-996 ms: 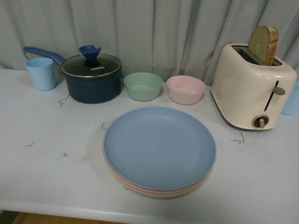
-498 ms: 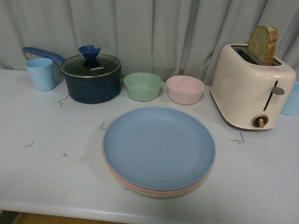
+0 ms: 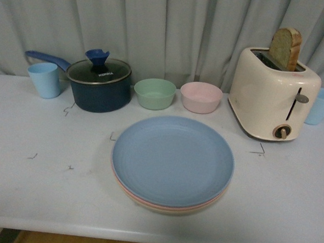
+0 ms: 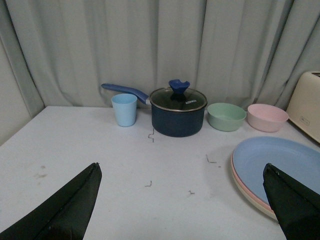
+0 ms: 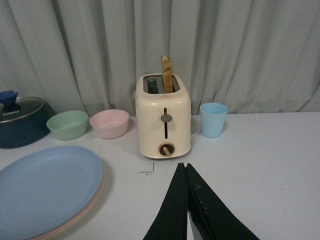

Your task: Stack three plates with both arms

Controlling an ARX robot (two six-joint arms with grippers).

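From the front view, I judged the stacking done: the blue plate sat on top at the centre of the frame, with a pink plate rim and a cream plate rim showing beneath it, one pile on the table. I counted three plates, two bowls behind them (green bowl, pink bowl), one lidded saucepan at upper left, one toaster with one slice of bread at upper right, and two blue cups at the far edges, left cup and right cup. Neither arm showed here.

In the left wrist view, the left gripper stood wide, its dark fingers in the two lower corners, holding nothing; the stack lay at the right edge, partly hidden by the near finger.

In the right wrist view, the right gripper had its fingers pressed together at bottom centre, empty, with the stack at lower left. I saw nothing left but parking the arms.
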